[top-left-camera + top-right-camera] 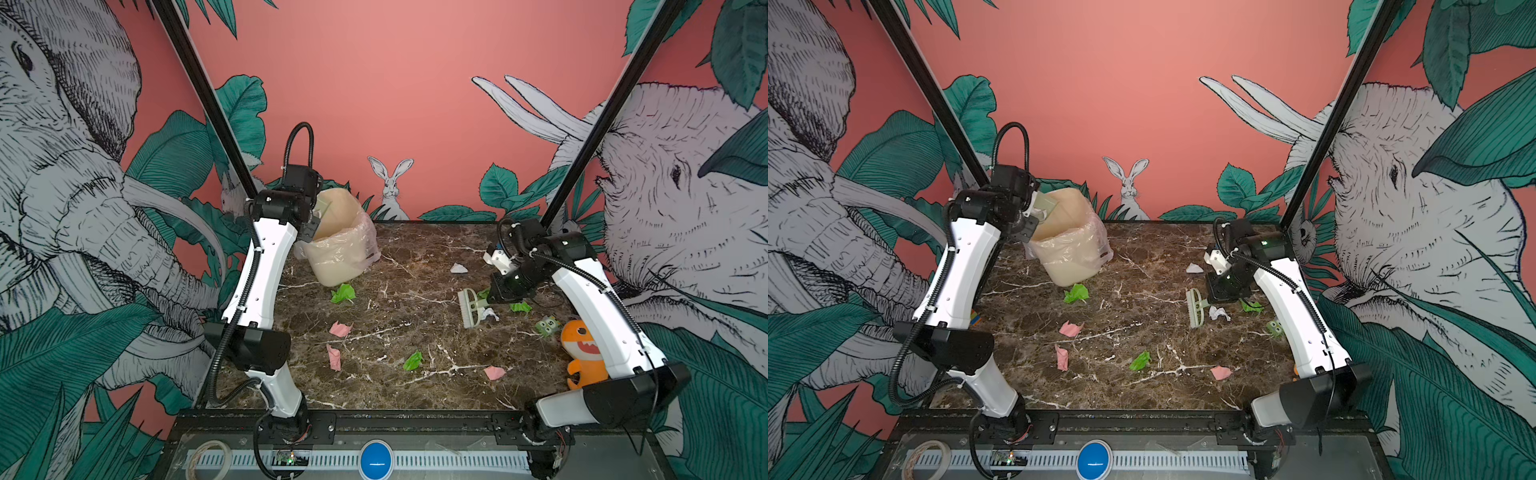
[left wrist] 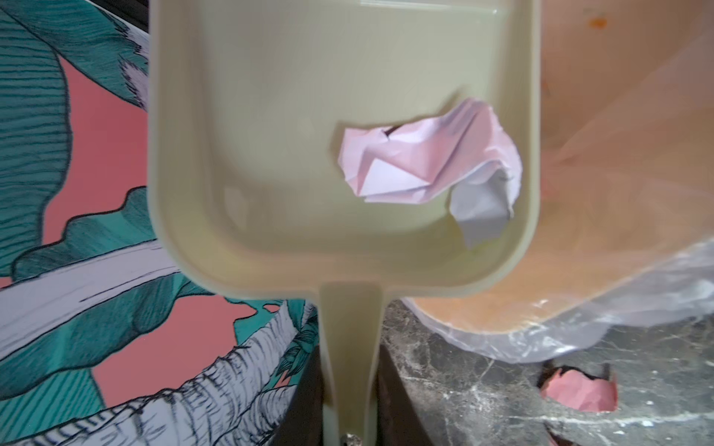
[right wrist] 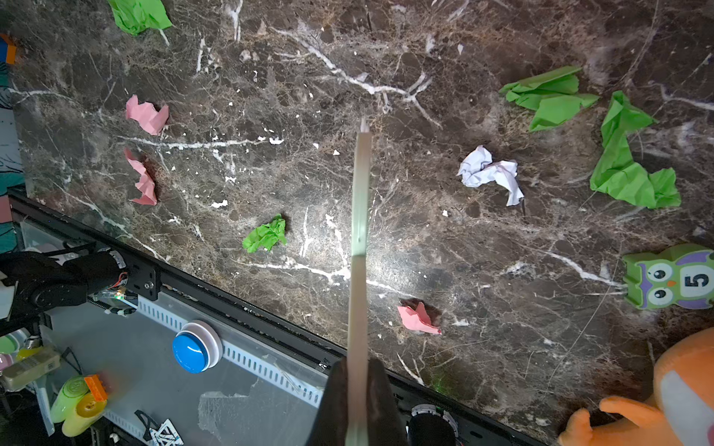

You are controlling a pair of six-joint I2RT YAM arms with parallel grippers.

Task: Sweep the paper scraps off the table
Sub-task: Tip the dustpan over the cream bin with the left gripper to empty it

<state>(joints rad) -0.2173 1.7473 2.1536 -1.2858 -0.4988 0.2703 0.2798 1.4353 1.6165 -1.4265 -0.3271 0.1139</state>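
The emptying step looks to be in hand: the left gripper (image 1: 309,230) has its fingers pinched on the handle of the pale green dustpan (image 2: 251,154), held lifted at the rim of the lined bin (image 1: 332,266); one crumpled pale scrap (image 2: 425,158) lies in the pan toward its handle end, on the side nearest the bin's mouth, not yet tipped out. So I'd say the next move is to tilt the pan's open lip down over the opening, well inside the liner, or the light paper may flutter onto the table (image 1: 407,257). The right gripper (image 1: 494,295) is across the table from the bin, fingers pressed on the handle of a small brush (image 1: 470,308) whose bristle end sits low to the marble; a white scrap (image 1: 490,313) and a green one (image 1: 520,307) lie just beside it. Most of the paper scraps (image 1: 340,329) are on the top: a green one (image 1: 343,293) right in front of the bin; two pink ones farther toward the front edge; more green, pink and white well away from the bin. Plenty is left, so I judge the emptied pan must next go flat on the marble near the brush for another sweep.
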